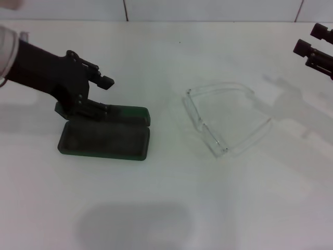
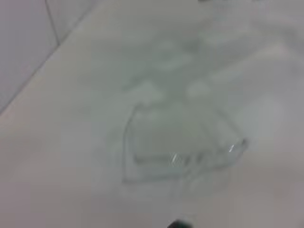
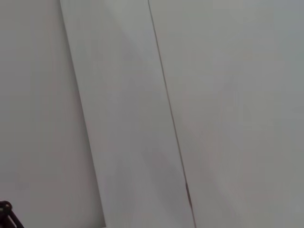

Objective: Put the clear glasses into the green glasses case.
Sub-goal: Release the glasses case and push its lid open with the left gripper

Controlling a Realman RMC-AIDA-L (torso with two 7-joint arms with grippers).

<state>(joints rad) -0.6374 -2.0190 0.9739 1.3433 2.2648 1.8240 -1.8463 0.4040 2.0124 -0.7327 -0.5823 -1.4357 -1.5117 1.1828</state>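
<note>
The green glasses case [image 1: 104, 136] lies open at the left of the white table, its lid standing up behind the tray. My left gripper [image 1: 99, 95] hovers over the lid's back edge with its fingers spread; the lower finger [image 1: 95, 108] is well above the lid and the upper one sticks out free. The clear glasses [image 1: 223, 119] lie unfolded on the table right of the case, arms pointing away, untouched. The left wrist view shows the glasses [image 2: 180, 159] too, plus a sliver of the case [image 2: 178, 224]. My right gripper [image 1: 316, 42] hangs open at the far right, away from both.
A white tiled wall [image 1: 208, 9] runs along the table's back edge. The right wrist view shows only wall tiles [image 3: 213, 95] and a black bit of hardware [image 3: 6, 214]. Bare table [image 1: 171, 208] stretches in front of the case and glasses.
</note>
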